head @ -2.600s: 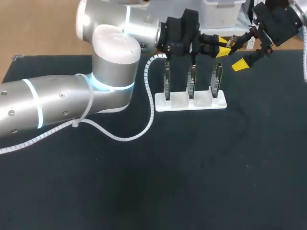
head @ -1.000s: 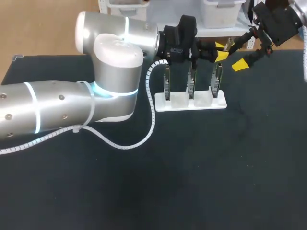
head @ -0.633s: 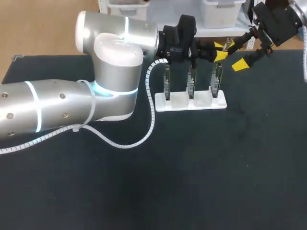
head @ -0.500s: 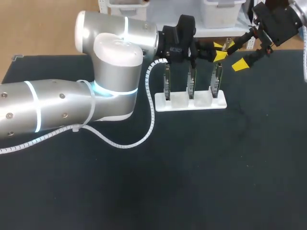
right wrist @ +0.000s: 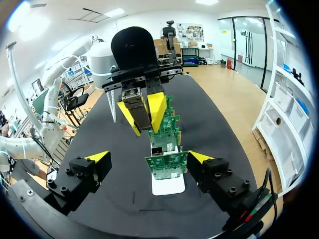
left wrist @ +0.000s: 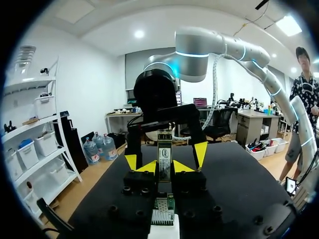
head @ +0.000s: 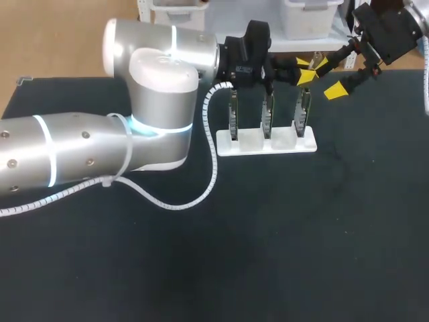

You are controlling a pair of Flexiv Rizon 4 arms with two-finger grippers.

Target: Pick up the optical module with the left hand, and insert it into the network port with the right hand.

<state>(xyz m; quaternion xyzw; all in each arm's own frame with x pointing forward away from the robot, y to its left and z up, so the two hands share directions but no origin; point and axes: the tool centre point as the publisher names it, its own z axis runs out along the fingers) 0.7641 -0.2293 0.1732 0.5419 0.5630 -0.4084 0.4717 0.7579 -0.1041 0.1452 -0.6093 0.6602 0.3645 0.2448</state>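
Module aloft, folks; the optical module (left wrist: 164,149) stands upright between the yellow tips of the left gripper (left wrist: 165,167), both fingers pressed on its flanks, so that's a firm pinch low on the body with the labelled upper half standing free; it hangs above the row of circuit boards (right wrist: 167,164) on the white stand (right wrist: 167,185), touching none of them; facing it, the right gripper (right wrist: 148,158) is spread wide, tips well apart, nothing between its fingers and no contact with the module; so how will this thing handle? I'd judge it small and light, a stiff metal-cased bar that won't bend or sag, so weight is no worry; the worry is the smooth casing, which looks slippery under hard pads, and a slim body that could twist in a pinch taken off-centre; the best hold for the right hand looks to be the two broad flat faces of the exposed upper half, squarely, clear of the left fingers, leaving the mating end free for the network port (left wrist: 162,203); the ends are likely the delicate bits, latch and contacts, so no squeezing there; and the boards look thin in their slots, so a skewed push could lever one over.
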